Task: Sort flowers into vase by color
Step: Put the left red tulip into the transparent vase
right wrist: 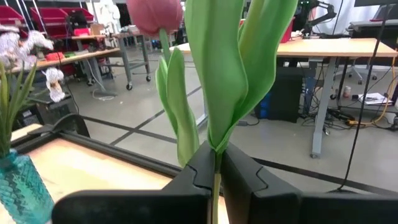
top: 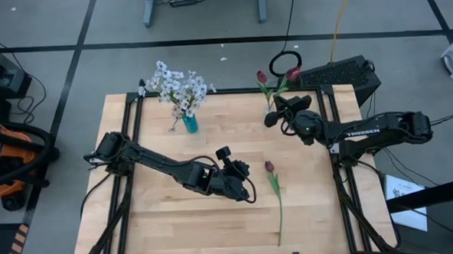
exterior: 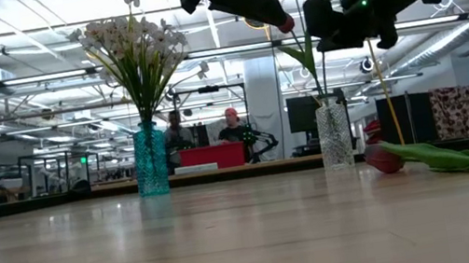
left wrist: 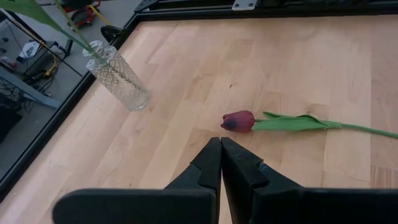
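A teal vase (top: 190, 124) at the far left holds the white blossom sprays (top: 177, 87). A clear glass vase (top: 270, 104) (exterior: 334, 134) at the far right has two dark red tulips (top: 261, 77) (top: 293, 73) above it. My right gripper (top: 272, 116) (right wrist: 216, 165) is beside this vase and shut on a tulip stem. A third tulip (top: 270, 168) (left wrist: 239, 121) lies flat on the table right of the centre, its stem running toward the near edge. My left gripper (top: 246, 172) (left wrist: 221, 146) is shut and hovers just left of that bud, touching nothing. My right gripper pinches a tulip's green stem (right wrist: 215, 180) between its two fingers, just below where the leaves (right wrist: 224, 74) branch off. The fingers come level from the table's right side and lie across the upright stem. The bud (right wrist: 155, 15) stands above the fingers. The stem's lower end is hidden.
The table's black frame rail (top: 134, 108) runs along the far and side edges. Bare wood lies between the two vases and across the near half. A black box (top: 339, 74) sits beyond the far right corner. People and benches show in the room behind.
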Controlling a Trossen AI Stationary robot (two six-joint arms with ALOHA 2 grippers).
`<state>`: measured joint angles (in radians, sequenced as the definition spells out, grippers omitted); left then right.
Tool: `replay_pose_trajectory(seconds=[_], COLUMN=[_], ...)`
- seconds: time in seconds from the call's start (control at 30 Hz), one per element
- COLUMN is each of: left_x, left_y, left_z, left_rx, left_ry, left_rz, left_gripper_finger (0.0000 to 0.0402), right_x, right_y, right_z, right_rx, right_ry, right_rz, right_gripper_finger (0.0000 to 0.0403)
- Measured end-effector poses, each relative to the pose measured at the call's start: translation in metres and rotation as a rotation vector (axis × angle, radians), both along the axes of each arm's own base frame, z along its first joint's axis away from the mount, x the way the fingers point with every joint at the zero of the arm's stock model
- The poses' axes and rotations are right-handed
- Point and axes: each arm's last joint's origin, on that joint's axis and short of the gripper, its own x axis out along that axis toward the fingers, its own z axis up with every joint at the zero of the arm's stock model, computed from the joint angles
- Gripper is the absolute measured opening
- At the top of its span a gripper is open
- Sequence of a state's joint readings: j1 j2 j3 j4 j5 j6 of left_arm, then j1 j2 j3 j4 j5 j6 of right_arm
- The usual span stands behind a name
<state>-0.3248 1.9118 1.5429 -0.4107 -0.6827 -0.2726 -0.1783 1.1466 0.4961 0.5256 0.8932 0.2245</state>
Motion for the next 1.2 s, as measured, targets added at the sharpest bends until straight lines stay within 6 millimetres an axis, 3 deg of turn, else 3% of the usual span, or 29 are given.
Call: replay_pose_trajectory(seconds=[0.5, 1.2], left_x=[-0.002, -0.002], left_y=[0.001, 0.0], left_z=[-0.002, -0.002], left_rx=[0.001, -0.016], left_ry=[0.023, 0.026], left_rz=[0.003, -0.012], left_gripper_finger=[0.0017, 0.0017], right_x=[0.003, 0.002], right_y=[-0.001, 0.0], right_z=[-0.012, -0.018], right_rx=[0.046, 0.079], right_ry=[0.037, 0.069], right_rz=[-0.006, -0.009], right_gripper_finger=[0.0014, 0.0123])
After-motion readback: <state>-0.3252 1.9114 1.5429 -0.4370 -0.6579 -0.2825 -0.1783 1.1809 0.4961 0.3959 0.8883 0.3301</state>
